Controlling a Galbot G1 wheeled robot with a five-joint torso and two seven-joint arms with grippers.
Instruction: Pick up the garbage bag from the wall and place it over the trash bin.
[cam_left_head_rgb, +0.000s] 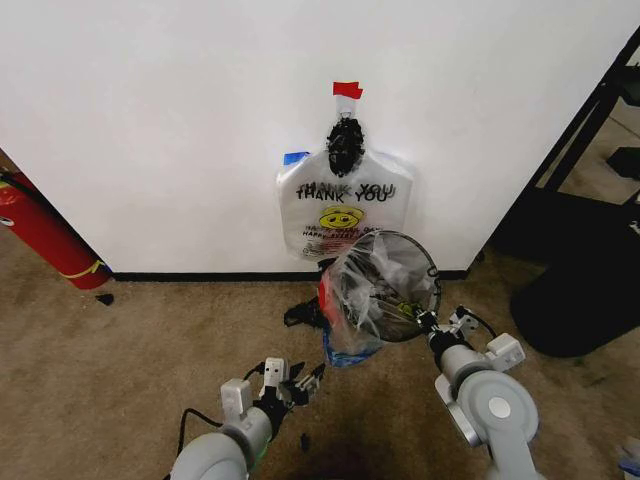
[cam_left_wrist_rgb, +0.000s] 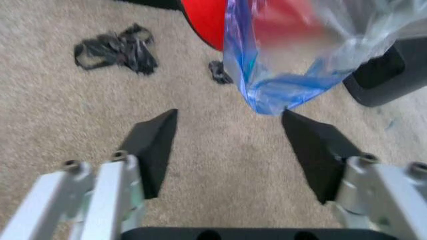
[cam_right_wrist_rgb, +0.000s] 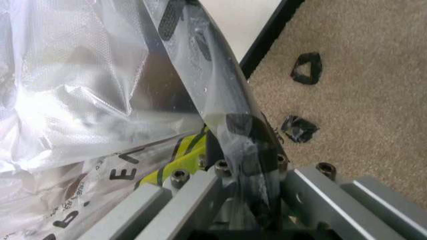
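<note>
- Well above the carpet (cam_left_head_rgb: 120, 330), the left gripper (cam_left_head_rgb: 297, 385) hangs with jaws spread, holding nothing.
- Right gripper (cam_left_head_rgb: 432, 326) — jaws pinched on the trash bin (cam_left_head_rgb: 400, 262) rim, gripping it tilted, mouth toward the camera.
- Clear plastic (cam_left_head_rgb: 355, 300) drapes over the bin.
- Behind it, a garbage bag (cam_left_head_rgb: 345, 205) hangs on the wall (cam_left_head_rgb: 150, 120), under red tape (cam_left_head_rgb: 347, 90).

White wall (cam_left_head_rgb: 150, 120), tan carpet (cam_left_head_rgb: 120, 340), and there's a see-through whitish garbage bag (cam_left_head_rgb: 345, 215) with black "THANK YOU" lettering and a yellow smiley. Red tape (cam_left_head_rgb: 347, 90) above it, a red fire extinguisher (cam_left_head_rgb: 45, 235) off left. The trash bin (cam_left_head_rgb: 390, 285) shows black mesh under clear plastic with blue print.
</note>
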